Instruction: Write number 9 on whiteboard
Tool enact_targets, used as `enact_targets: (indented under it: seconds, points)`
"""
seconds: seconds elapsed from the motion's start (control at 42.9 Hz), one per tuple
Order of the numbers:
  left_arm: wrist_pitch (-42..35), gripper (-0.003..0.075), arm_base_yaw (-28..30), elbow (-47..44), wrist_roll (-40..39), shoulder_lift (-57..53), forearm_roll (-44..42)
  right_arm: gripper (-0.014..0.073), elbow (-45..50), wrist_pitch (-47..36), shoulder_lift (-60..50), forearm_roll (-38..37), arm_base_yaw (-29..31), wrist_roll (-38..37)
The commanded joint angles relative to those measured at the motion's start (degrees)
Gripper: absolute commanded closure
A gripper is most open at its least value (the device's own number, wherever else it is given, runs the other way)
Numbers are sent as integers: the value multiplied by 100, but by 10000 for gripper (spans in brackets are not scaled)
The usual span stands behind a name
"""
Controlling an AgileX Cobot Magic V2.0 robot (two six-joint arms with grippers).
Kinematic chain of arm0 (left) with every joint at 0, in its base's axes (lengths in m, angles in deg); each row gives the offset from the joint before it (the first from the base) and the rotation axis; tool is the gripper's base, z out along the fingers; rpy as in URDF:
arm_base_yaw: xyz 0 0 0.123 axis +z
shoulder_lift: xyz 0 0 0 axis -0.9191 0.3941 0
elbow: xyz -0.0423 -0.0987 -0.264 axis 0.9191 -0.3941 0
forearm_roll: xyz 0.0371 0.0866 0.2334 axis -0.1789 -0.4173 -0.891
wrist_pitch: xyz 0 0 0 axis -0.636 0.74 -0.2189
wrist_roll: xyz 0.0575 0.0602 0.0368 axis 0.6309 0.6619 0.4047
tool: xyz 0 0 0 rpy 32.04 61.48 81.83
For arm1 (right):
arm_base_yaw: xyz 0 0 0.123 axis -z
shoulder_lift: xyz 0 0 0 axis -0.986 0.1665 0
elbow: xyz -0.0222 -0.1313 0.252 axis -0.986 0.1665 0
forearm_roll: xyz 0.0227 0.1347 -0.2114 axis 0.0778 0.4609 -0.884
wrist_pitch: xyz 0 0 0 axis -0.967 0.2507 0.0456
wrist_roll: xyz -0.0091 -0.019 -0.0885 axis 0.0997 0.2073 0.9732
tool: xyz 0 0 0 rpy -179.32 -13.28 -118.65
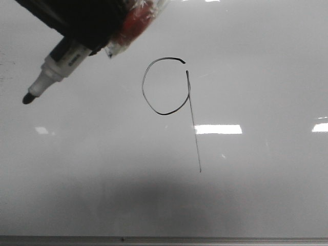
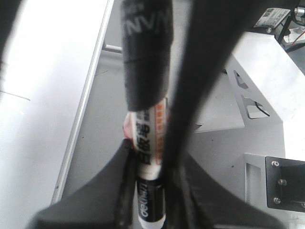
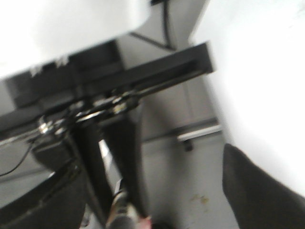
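Note:
The number 9, a thin black loop with a long slanted tail, stands in the middle of the whiteboard. My left gripper is at the upper left, shut on a white-and-black marker. The marker's dark tip points down-left, well to the left of the figure. In the left wrist view the marker sits clamped between the dark fingers of my left gripper. The right wrist view is blurred. My right gripper shows its fingers far apart with nothing between them.
The board's grey metal rim runs along the near edge. Bright rectangular light reflections lie on the board to the right of the tail. White metal frame parts show beside the left arm.

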Motion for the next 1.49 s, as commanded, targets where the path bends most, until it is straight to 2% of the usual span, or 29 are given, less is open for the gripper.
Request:
enact_targets:
  seconds: [0.0,0.303,0.536,0.7,0.77,0.863,0.98,1.073,1.236,1.469]
  points:
    - [-157,739,0,184,-18,-143,287,-21,-188,-507,-359,429,6,42]
    - [-157,739,0,184,-18,-143,287,-18,136,-1995,-1565,235,80,22]
    - [-157,739,0,184,-18,-143,287,-17,1589,-3915,-3240,230,551,-32]
    - [-157,739,0,184,-18,-143,287,2,2839,-4752,-4743,236,721,-32]
    - [-157,739,0,184,-18,-143,287,81,3352,-4911,-5468,236,732,-32]
    - [-157,739,0,184,-18,-143,287,229,3851,-4945,-6274,236,732,-32]
    - [-157,739,0,184,-18,-143,287,435,4306,-4932,-6984,236,732,-32]
    - [-157,739,0,184,-18,-143,287,557,4534,-4932,-7369,236,732,-32]
    - [-168,739,0,184,-18,-143,287,658,4598,-4911,-7518,236,732,-32]
    - [-168,739,0,184,-18,-143,298,663,4598,-4891,-7518,236,732,-32]
